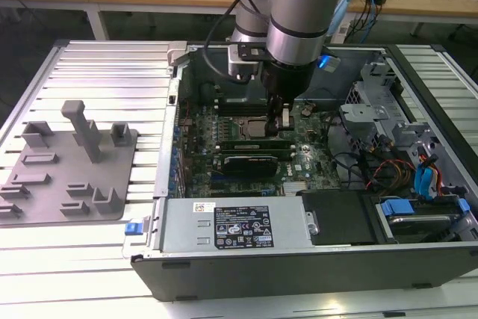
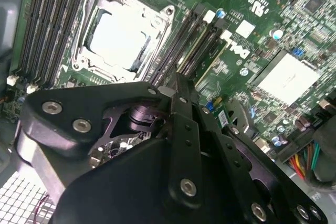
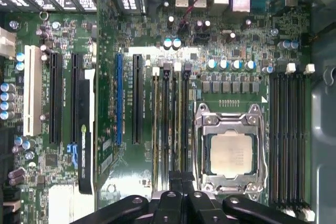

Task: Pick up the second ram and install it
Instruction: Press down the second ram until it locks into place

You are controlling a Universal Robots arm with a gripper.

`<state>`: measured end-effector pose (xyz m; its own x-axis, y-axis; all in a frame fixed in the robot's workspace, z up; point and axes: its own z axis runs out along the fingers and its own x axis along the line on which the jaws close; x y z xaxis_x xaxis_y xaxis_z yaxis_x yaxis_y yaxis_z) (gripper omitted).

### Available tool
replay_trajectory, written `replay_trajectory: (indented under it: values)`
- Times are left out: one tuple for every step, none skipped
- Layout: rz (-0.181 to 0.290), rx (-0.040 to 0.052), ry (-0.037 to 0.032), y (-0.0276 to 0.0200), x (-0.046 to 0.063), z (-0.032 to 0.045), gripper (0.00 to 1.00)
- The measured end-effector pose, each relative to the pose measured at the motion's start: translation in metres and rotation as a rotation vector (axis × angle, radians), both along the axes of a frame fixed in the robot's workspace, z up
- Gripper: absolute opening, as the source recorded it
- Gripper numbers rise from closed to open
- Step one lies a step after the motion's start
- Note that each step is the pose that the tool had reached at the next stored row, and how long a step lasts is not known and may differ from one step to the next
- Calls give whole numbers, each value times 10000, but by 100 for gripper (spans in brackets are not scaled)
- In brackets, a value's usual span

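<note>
One grey plastic holder plate with upright posts (image 1: pixel 67 173) lies at the exterior view's left on the ribbed white table (image 1: pixel 104 72), well apart from the work. Next along you have one open black computer case (image 1: pixel 299 274). Its near wall and the silver power supply box (image 1: pixel 231 225) close off the edge nearest that camera.

One light-blue and silver robot arm (image 1: pixel 302 5) comes straight down into the case. Its black gripper (image 1: pixel 278 123) is low over the green motherboard (image 3: pixel 131 35). The jaws are closed.

Four long dark memory slots (image 3: pixel 170 119) run side by side just beside the one square silver CPU socket (image 3: pixel 231 153). Four more matching dark slots (image 3: pixel 287 135) sit on the socket's other side. In the first wrist view, two thin grey-green boards stand on edge in the first bank. One grey-green board (image 3: pixel 156 124) is in the slot farthest from the socket. The second ram (image 3: pixel 184 124) is nearer the socket and runs directly under the gripper, though you cannot tell whether it is fully seated.

One bigger black oblong card (image 1: pixel 246 163) lies just beside that bank, so room around the gripper is tight on both sides. At the exterior view's right, grey metal drive bays (image 1: pixel 373 110) and two blue latches (image 1: pixel 422 184) crowd the case wall
</note>
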<state>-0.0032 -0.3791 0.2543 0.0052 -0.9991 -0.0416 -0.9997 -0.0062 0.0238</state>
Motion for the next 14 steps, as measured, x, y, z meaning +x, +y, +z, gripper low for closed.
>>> replay_trajectory:
  values:
    - [-1,0,-1,0,17,0,8]
    - [-2,-1,0,0,58,-1,8]
    - [-1,-1,0,0,79,-1,8]
    - [0,1,-1,1,128,-3,8]
    - [-2,2,-1,0,180,-5,8]
    - [0,1,0,0,225,-7,8]
    - [-1,1,-1,0,258,-12,8]
    - [-2,-1,-8,-1,258,-20,8]
    - [-1,-1,-22,0,258,-30,8]
    - [0,0,-59,0,259,-57,8]
    - [-2,1,-114,0,258,-73,8]
    - [-2,1,-183,0,258,-86,8]
    - [0,1,-220,1,259,-101,8]
    - [0,0,-226,5,259,-107,8]
